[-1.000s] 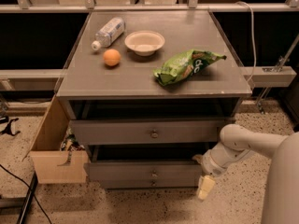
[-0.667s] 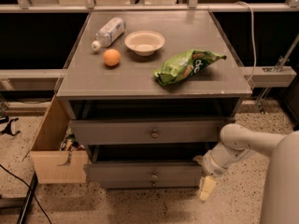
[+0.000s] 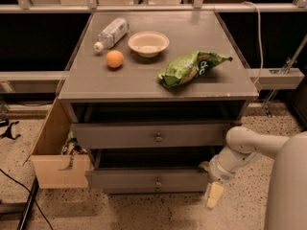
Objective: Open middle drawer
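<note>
The middle drawer (image 3: 120,135) is a grey flat front with a small round metal knob (image 3: 158,137) at its centre. It sits below the top drawer's front, at my gripper's height. Its front stands forward of a dark, shadowed recess. A second grey drawer front (image 3: 124,180) with its own knob lies below it. My gripper (image 3: 213,191) hangs at the lower right of the cabinet, beside the right end of the middle drawer front and near the floor. It is to the right of the middle drawer's knob and touches neither knob.
On the cabinet top (image 3: 144,80) lie a plastic bottle (image 3: 111,32), an orange (image 3: 114,59), a white bowl (image 3: 148,43) and a green chip bag (image 3: 191,68). An open wooden box (image 3: 55,164) with clutter stands at the cabinet's left. A black cable (image 3: 21,195) runs across the speckled floor.
The gripper has drifted very slightly down and right. The middle drawer has slid out slightly; the things on top have not moved.
</note>
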